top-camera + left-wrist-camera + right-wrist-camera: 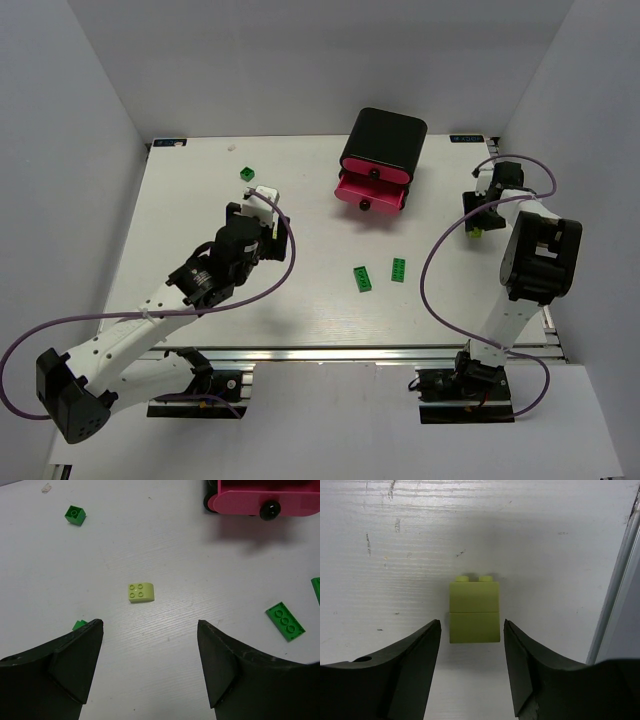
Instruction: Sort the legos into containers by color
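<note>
The left robot arm point(115, 342) and the right robot arm point(508, 312) have smooth white plastic shells and chunky black round joints point(238, 245). Thin purple cables point(423, 272) loop along them. Each ends in two thick black wedge-shaped fingers point(65, 665).

Through the left wrist camera, the top edge cuts off the pink drawer point(260, 500), so only its front and black knob point(270, 510) show. The right edge clips a dark green brick point(316, 587). Another green bit point(79, 625) peeks from behind a finger point(65, 665) of the left gripper point(150, 630). From overhead, the lime speck point(478, 233) at the right gripper point(480, 222) is too small to make out.
</note>
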Motion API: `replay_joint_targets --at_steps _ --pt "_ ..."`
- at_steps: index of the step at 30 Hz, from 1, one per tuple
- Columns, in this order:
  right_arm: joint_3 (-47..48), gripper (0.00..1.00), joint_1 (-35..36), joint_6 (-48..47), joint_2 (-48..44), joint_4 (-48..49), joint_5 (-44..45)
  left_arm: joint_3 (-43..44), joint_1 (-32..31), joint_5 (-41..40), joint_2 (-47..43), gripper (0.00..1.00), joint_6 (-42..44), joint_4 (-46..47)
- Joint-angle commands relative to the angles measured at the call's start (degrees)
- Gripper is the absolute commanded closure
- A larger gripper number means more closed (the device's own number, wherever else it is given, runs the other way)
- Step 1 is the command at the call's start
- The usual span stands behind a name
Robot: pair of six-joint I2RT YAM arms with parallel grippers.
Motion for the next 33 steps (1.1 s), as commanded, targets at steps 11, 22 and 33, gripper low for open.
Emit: replay_joint_targets --at_steps 11,22,33 --pt "-0.4 0.86 -0.6 -3.6 -4.6 0.7 -8.0 -2.9 0.1 9.7 -2.2 0.23 1.4 4.8" --pt "-7.2 1.0 2.2 -42.9 -28.8 -32.6 -63.7 0.4 -1.1 42.3 5.1 0.15 -13.9 16.7" --pt "-13.4 1.0 14.1 -53.5 -43.4 -37.8 -66.3 4.4 -1.6 53.5 19.4 0.07 -43.8 35.0"
